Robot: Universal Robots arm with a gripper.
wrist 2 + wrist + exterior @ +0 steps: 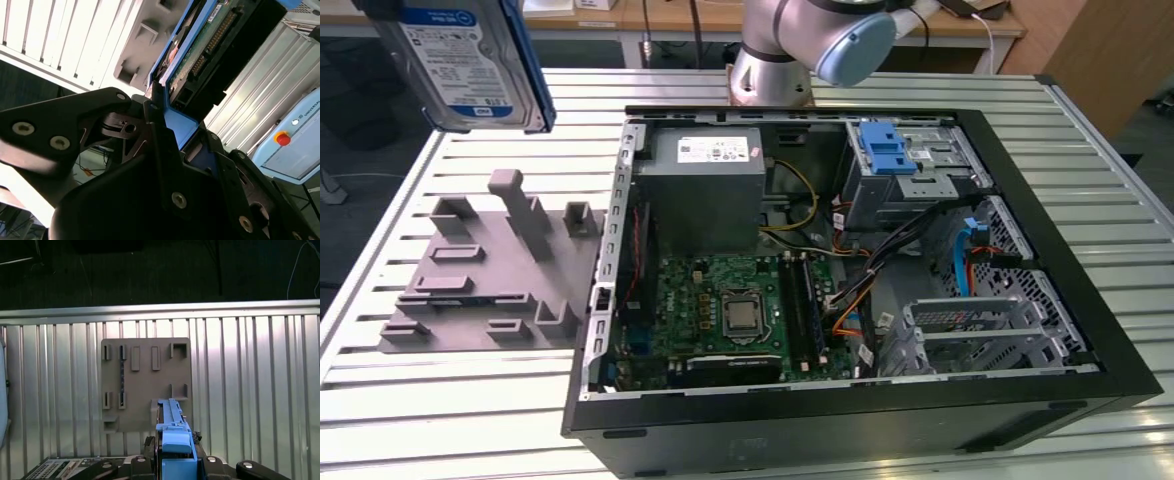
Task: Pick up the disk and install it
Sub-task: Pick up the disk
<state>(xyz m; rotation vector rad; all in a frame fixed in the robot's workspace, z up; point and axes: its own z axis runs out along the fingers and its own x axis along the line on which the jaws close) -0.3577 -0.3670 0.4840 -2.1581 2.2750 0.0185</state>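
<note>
Aloft, fingers (159, 131) clamped on disk (464, 60) edges, above grey fixture (480, 270), clear of open case (854, 425)

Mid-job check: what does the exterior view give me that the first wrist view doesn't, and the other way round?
Exterior view gives the inside of the open computer case: power supply, motherboard, and the drive cage with its blue latch, plus the disk showing its labelled face. First wrist view gives the gripper shut on the disk, seen edge-on by its blue carrier. Both show the disk held up off the grey fixture on the slatted table.
</note>
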